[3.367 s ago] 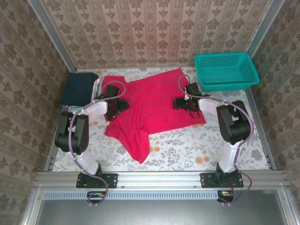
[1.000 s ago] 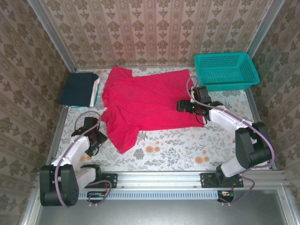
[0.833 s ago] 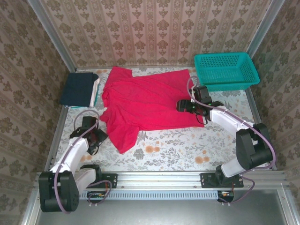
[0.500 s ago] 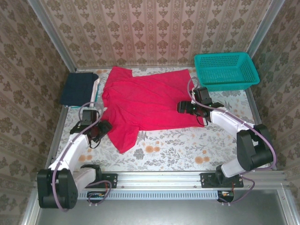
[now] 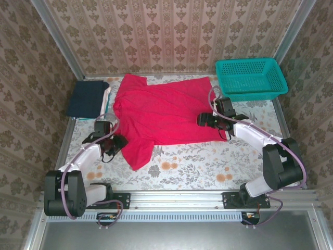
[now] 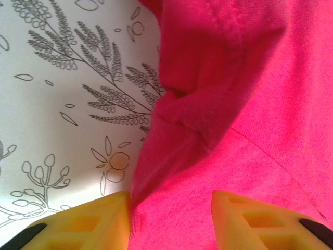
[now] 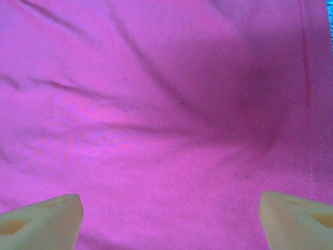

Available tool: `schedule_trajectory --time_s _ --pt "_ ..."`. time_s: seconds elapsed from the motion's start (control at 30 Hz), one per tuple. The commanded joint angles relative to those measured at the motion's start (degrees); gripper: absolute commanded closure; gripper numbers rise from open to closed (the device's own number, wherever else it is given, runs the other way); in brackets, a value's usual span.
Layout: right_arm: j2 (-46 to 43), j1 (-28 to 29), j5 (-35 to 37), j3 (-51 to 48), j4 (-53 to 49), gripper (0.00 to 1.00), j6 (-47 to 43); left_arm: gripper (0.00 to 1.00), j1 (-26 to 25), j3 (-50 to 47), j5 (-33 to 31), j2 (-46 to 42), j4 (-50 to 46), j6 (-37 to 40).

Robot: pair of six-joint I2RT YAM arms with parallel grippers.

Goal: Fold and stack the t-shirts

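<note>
1. T-shirts lying unfolded: one, the red t-shirt (image 5: 166, 109), spread flat across the middle of the worktop (image 5: 208, 166) and reaching its far edge.
2. Folded shirts: one pile (image 5: 88, 99) in the far left corner, navy on top, with white and teal edges showing beneath.
3. Baskets: one teal mesh basket (image 5: 250, 78), in the far right corner.
4. Grippers: two. The left gripper (image 5: 117, 141) straddles the red t-shirt's near left edge, its fingers (image 6: 78, 219) partly apart with the cloth between them unpinched. The right gripper (image 5: 203, 120) sits over the right hem, spread wide and holding nothing.
</note>
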Motion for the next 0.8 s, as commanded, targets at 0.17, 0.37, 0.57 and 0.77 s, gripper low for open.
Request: schedule_trajectory --time_s 0.17,0.37,0.57,0.77 --pt "-1.85 -0.52 0.24 -1.29 -0.49 0.12 1.48 0.47 0.59 -0.30 -5.01 2.00 -1.50 2.18" --pt "-2.02 -0.74 0.20 -1.52 -0.53 0.12 1.74 0.64 0.84 -2.44 -2.79 3.54 4.77 -0.03" --pt "-2.50 -0.77 0.29 -1.39 -1.04 0.12 2.01 0.82 0.71 -2.79 -1.61 4.06 4.47 -0.94" --pt "-3.46 -0.94 0.59 -1.60 -1.25 0.12 2.25 1.00 0.78 -5.32 -2.30 -0.53 3.16 -1.09"
